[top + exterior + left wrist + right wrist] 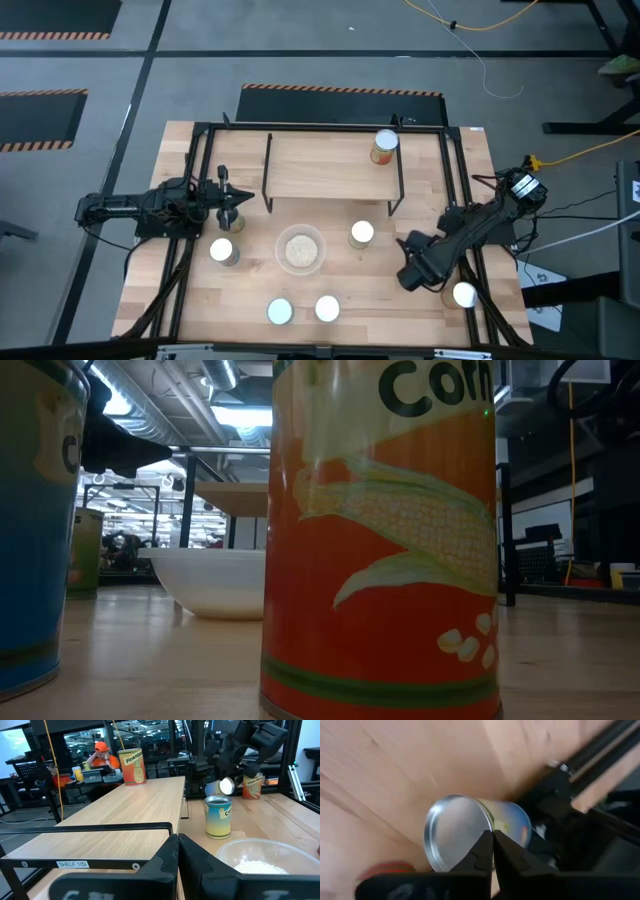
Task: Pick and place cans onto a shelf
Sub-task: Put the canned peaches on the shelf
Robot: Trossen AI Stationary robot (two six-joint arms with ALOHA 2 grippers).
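The shelf (320, 160) stands at the table's far middle, and a pineapple can (383, 147) stands upright on its board; the can also shows in the left wrist view (132, 766). Several cans stand on the table: one left of the bowl (222, 250), one right of it (362, 234), and two near the front edge (279, 312) (327, 308). My right gripper (493, 836) is shut just over a tipped can (465, 837) by the right rails. My left gripper (230, 205) is shut and empty at the shelf's near left corner. My right gripper's shut fingertips (485, 845) stand in front of the rim of the tipped can's silver end (452, 832). I cannot tell whether they touch it. The can is tipped over, with its far end toward the black rail.
A clear bowl with white-beige contents (300, 249) sits in the table's middle. Black rails run along the table's left (175, 290) and right (480, 300) sides. Another can (463, 294) shows by the right rail. A person sits beyond the table in the left wrist view (100, 755).
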